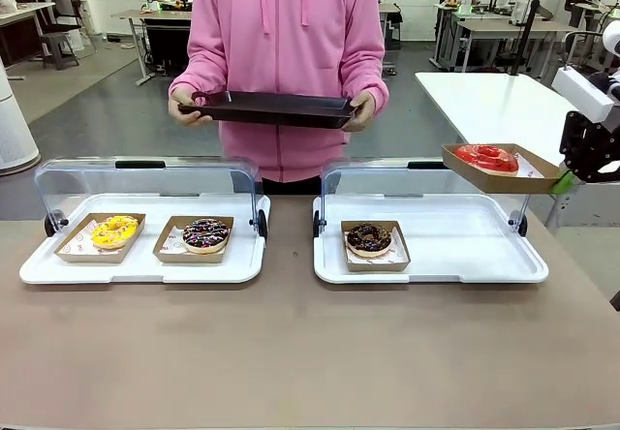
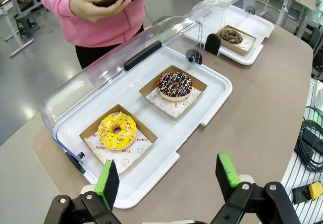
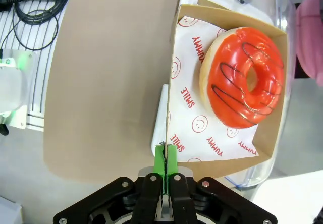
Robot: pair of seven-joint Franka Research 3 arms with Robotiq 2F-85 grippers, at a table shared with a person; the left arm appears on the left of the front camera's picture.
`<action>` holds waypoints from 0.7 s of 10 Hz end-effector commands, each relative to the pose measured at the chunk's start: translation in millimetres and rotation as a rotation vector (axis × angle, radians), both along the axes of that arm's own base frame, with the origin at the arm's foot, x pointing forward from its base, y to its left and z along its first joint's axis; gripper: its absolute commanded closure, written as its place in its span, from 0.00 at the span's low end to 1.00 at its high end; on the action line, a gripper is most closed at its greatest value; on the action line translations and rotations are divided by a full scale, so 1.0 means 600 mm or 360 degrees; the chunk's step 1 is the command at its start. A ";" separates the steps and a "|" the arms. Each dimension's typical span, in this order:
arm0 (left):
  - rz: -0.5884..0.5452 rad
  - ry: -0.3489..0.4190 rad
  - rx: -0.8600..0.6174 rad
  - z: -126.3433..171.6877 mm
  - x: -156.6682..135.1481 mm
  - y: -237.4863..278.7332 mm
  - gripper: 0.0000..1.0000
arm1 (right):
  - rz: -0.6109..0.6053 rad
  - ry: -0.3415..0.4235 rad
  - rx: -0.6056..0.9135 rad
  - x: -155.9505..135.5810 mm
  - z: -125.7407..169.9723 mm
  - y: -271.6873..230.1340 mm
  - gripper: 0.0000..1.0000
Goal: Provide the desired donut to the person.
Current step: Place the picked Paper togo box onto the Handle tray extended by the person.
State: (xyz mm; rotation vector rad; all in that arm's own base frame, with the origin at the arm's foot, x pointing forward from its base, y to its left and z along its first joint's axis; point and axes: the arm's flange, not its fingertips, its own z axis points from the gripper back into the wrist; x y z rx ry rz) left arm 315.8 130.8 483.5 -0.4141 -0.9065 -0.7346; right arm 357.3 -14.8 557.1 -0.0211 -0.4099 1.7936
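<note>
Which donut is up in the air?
The red donut: its cardboard box is pinched by the right end effector and held aloft. The yellow donut and two chocolate donuts sit on trays.

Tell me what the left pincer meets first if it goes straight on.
Likely the white tray, near its front rim between the yellow donut and the sprinkled chocolate donut; the open left pincer has nothing nearer, though depth is unclear.

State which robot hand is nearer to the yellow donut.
Left. The left hand hovers open some way from the yellow donut; the right hand is far across the table, shut on the red donut's box.
</note>
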 end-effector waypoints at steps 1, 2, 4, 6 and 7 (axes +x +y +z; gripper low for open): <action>0.0005 -0.0008 -0.0030 0.001 0.001 0.001 0.00 | 0.0023 0.0005 -0.0024 -0.004 -0.001 -0.002 1.00; 0.0005 -0.0008 -0.0030 0.001 0.001 0.001 0.00 | 0.0023 0.0005 -0.0024 -0.004 -0.001 -0.002 1.00; 0.0005 -0.0008 -0.0030 0.001 0.001 0.001 0.00 | 0.0023 0.0005 -0.0024 -0.004 -0.001 -0.002 1.00; 0.0005 -0.0008 -0.0030 0.001 0.001 0.001 0.00 | 0.0023 0.0005 -0.0024 -0.004 -0.001 -0.002 1.00; 0.0005 -0.0008 -0.0030 0.001 0.001 0.001 0.00 | 0.0023 0.0005 -0.0024 -0.004 -0.001 -0.002 1.00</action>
